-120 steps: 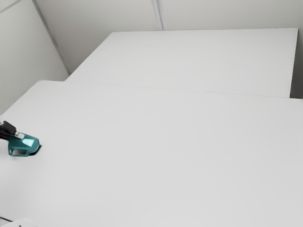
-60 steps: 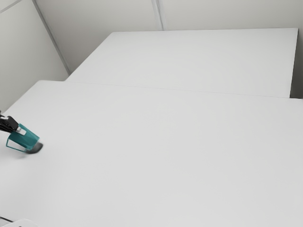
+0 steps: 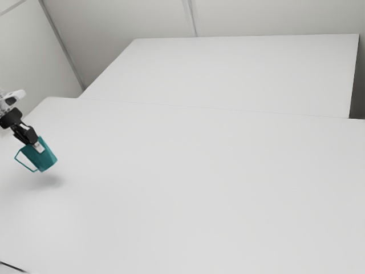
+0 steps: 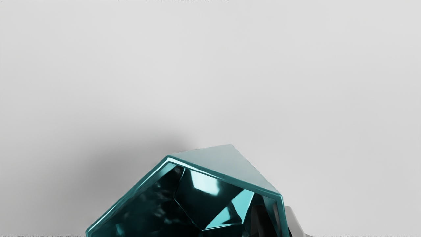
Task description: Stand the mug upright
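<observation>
At the exterior view's left, my gripper (image 3: pixel 37 144) holds the teal mug (image 3: pixel 45 157) by its wall near the rim. The mug hangs above the white table (image 3: pixel 188 182), tilted, its base down toward the exterior view's right, with a shadow below. Its thin angular handle (image 3: pixel 24 162) points to the exterior view's left. In the wrist view, the mug's faceted rim and dark inside (image 4: pixel 197 184) face the camera. There my gripper (image 4: pixel 277 221) has one finger inside the mug and the other outside, pinching the wall between them.
Behind the table is another white surface (image 3: pixel 239 71), with pale walls around. A dark cable (image 3: pixel 11 266) lies at the exterior view's lower left corner.
My hand has risen with the mug, lifting it off the table area and turning it from nearly lying to a steeper, more upright tilt. A white part at the lower left corner has left view.
</observation>
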You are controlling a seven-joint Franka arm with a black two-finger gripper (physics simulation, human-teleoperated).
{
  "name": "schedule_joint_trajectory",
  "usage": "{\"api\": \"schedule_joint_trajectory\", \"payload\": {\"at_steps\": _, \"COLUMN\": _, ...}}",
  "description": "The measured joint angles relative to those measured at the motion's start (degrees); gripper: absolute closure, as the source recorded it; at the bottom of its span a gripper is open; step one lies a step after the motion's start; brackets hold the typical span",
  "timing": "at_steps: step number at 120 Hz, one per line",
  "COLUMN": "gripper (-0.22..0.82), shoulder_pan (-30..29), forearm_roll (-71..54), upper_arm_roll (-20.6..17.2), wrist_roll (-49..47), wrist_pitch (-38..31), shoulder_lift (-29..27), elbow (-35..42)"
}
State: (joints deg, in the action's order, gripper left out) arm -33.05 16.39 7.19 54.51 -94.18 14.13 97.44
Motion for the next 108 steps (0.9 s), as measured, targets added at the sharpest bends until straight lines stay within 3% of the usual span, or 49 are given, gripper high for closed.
{"api": "schedule_joint_trajectory", "payload": {"at_steps": 14, "gripper": 0.78, "shoulder_pan": 7.7, "forearm_roll": -2.7, "upper_arm_roll": 3.7, "wrist_roll": -2.4, "wrist_pitch": -1.4, "shoulder_lift": -3.7, "elbow": 2.1}}
{"api": "schedule_joint_trajectory", "payload": {"at_steps": 28, "gripper": 0.78, "shoulder_pan": 12.2, "forearm_roll": -5.3, "upper_arm_roll": 4.5, "wrist_roll": -5.4, "wrist_pitch": -3.1, "shoulder_lift": -7.8, "elbow": 5.8}}
{"api": "schedule_joint_trajectory", "payload": {"at_steps": 74, "gripper": 0.78, "shoulder_pan": 19.5, "forearm_roll": -12.7, "upper_arm_roll": 4.0, "wrist_roll": -16.5, "wrist_pitch": -7.9, "shoulder_lift": -18.8, "elbow": 17.2}}
{"api": "schedule_joint_trajectory", "payload": {"at_steps": 108, "gripper": 0.78, "shoulder_pan": 24.5, "forearm_roll": -18.3, "upper_arm_roll": 1.8, "wrist_roll": -26.2, "wrist_pitch": -11.8, "shoulder_lift": -22.9, "elbow": 23.4}}
